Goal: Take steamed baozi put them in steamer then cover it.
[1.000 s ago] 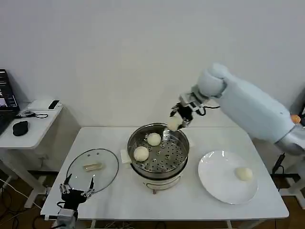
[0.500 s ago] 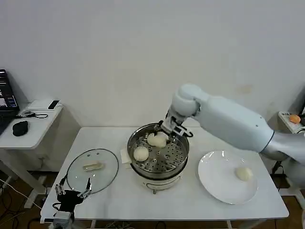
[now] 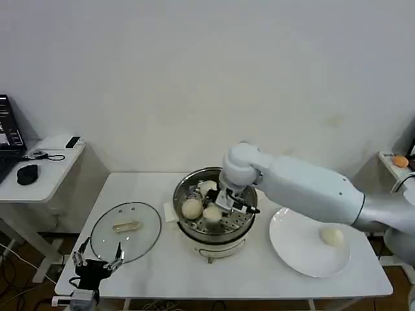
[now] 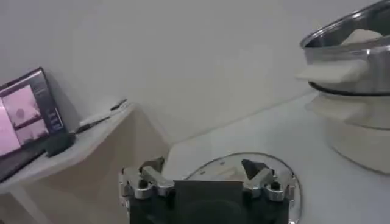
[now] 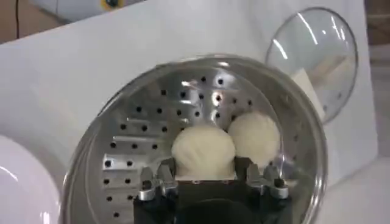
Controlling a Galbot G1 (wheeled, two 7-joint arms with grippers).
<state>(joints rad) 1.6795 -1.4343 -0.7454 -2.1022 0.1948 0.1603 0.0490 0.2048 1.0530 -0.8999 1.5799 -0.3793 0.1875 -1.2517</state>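
White table (image 3: 259, 285): right gripper (image 3: 220, 208) pinches a baozi (image 5: 203, 151) inside steamer (image 3: 241, 227); left gripper (image 3: 97, 264) spread at front-left corner by lid (image 3: 125, 231).

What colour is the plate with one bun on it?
White, a plain plate holding one cream-white bun; the head view shows it best.

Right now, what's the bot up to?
The right gripper is down inside the steamer, shut on a baozi beside two others on the tray. One last bun waits on the white plate. The left gripper sits idle and open by the glass lid, which is off.
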